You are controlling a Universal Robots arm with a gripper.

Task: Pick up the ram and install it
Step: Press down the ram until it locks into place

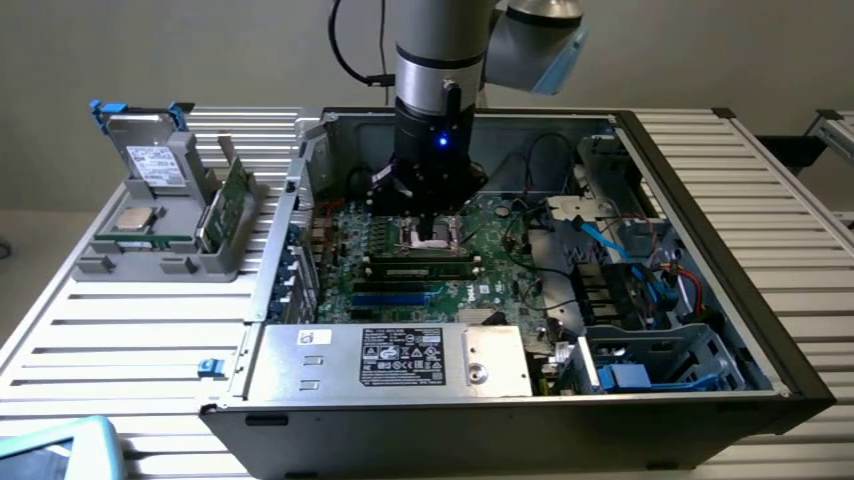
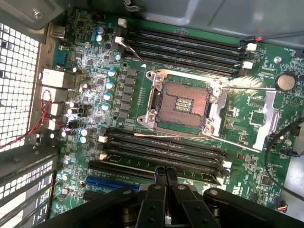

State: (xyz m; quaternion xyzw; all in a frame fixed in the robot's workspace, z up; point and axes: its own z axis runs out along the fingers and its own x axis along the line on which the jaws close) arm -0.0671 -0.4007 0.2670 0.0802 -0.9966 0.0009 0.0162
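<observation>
Over the motherboard [image 1: 497, 285] inside the open computer case hangs my gripper [image 1: 424, 243]. In the wrist view its two fingertips [image 2: 165, 174] are pressed together, nothing between them, right above the memory slots in front of the open processor socket [image 2: 183, 104]. A ram stick [image 1: 424, 267], green with dark chips, appears to stand in one of these slots; from the wrist it shows edge-on as a thin green line [image 2: 128, 165] under the fingertips. Whether the tips touch it I cannot tell. Another green stick [image 1: 235, 203] stands upright in the grey holder outside the case.
The grey holder [image 1: 160, 262], at the exterior view's left, also carries a drive and a square silver chip [image 1: 138, 220]. The power supply box [image 1: 400, 357] fills the case's front. Cables and a drive cage [image 1: 654, 355] crowd the exterior view's right. A second bank of slots [image 2: 185, 47] lies beyond the socket.
</observation>
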